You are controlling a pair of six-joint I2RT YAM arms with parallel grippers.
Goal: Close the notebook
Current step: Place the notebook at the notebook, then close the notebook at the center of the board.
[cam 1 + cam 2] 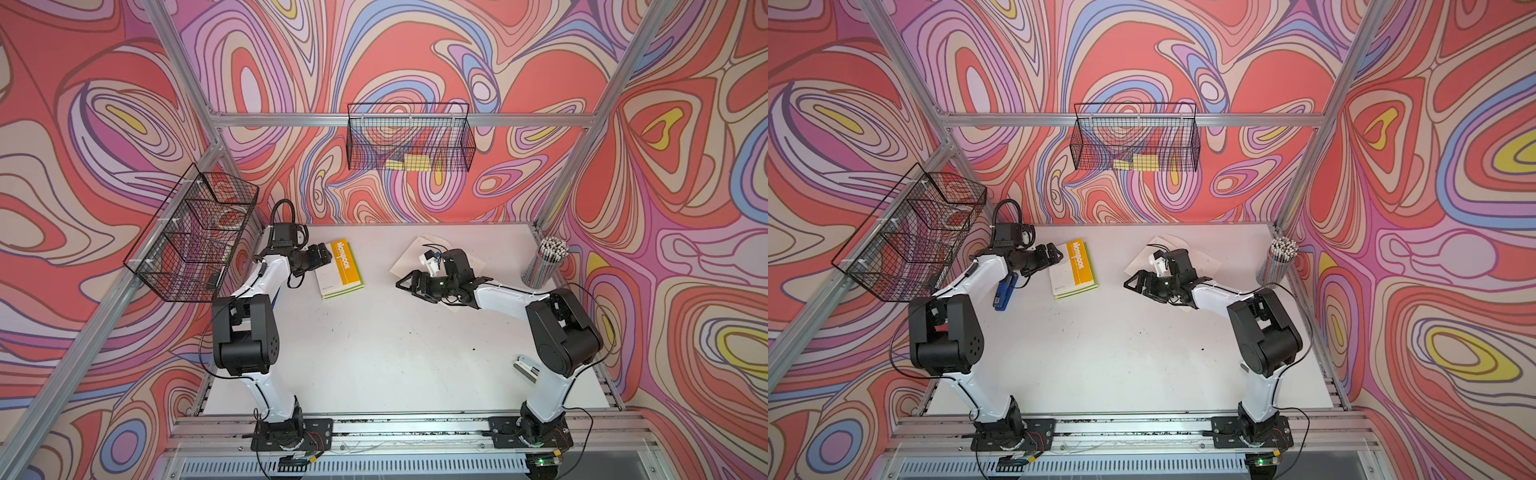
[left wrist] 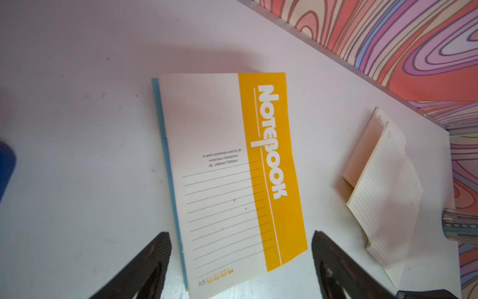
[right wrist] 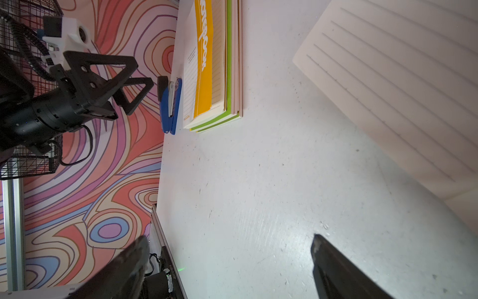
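Notebook (image 2: 232, 168) is lying shut, yellow-and-white cover facing up, right under my left gripper (image 2: 240, 236) and running out ahead of it. The jaws are standing spread wide, one off each long side of the notebook's near end, pinching nothing. From the right wrist view my left gripper (image 3: 141, 77) is hanging above the cover, clear of it.

The notebook (image 3: 204, 64) is sitting on top of a green-covered stack (image 3: 229, 77), edges roughly lined up, and the stack is resting flat on the white table (image 1: 374, 353). In both top views the notebook (image 1: 343, 268) (image 1: 1075, 268) is showing just past my left gripper (image 1: 322, 255) (image 1: 1054, 254).

A blue stapler (image 1: 1005, 295) is lying on the table behind and below my left gripper, beside the stack, and I cannot tell whether they are touching.

My right gripper (image 3: 230, 239) is also spread wide and holding nothing, hovering over bare table well apart from the notebook. An open lined pad (image 3: 401, 90) is lying just beside and partly under my right gripper (image 1: 409, 286), pages fanned up. A pencil cup (image 1: 546, 262) is standing well off behind my right gripper, by the wall.
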